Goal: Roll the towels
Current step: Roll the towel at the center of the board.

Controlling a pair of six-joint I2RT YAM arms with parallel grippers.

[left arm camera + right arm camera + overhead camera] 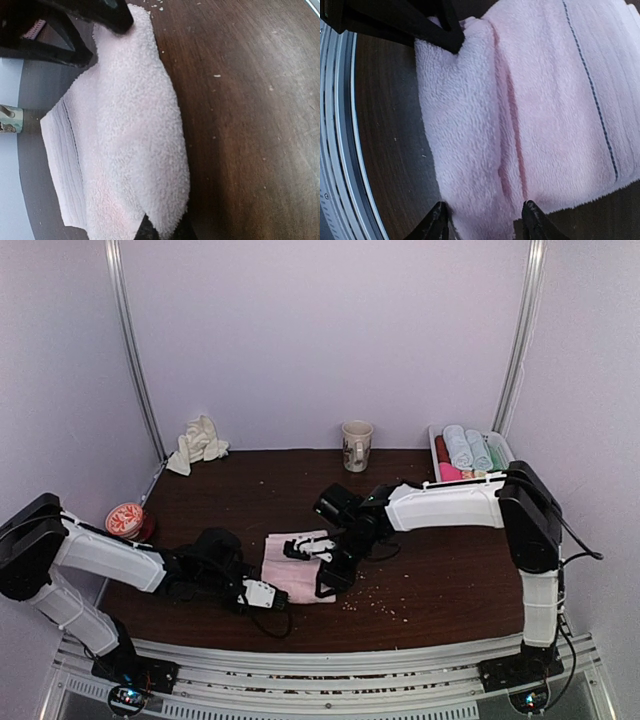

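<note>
The pale pink towel (pixel 296 572) (pixel 125 140) (pixel 545 115) lies flat in the middle of the dark table, its near long edge turned over into a thick fold. My left gripper (pixel 266 596) (pixel 162 234) is shut on the left end of that fold. My right gripper (pixel 330 576) (pixel 484 226) stands open at the right end, its fingertips (pixel 439 220) apart on either side of the fold. The cream-white towel (pixel 198 443) lies crumpled at the back left, far from both grippers.
A mug (pixel 356 445) stands at the back centre. A white tray (pixel 497 447) of rolled towels sits at the back right. A red round container (pixel 127 520) is at the left edge. Crumbs are scattered on the table, and a metal rail (pixel 330 655) runs along the near edge.
</note>
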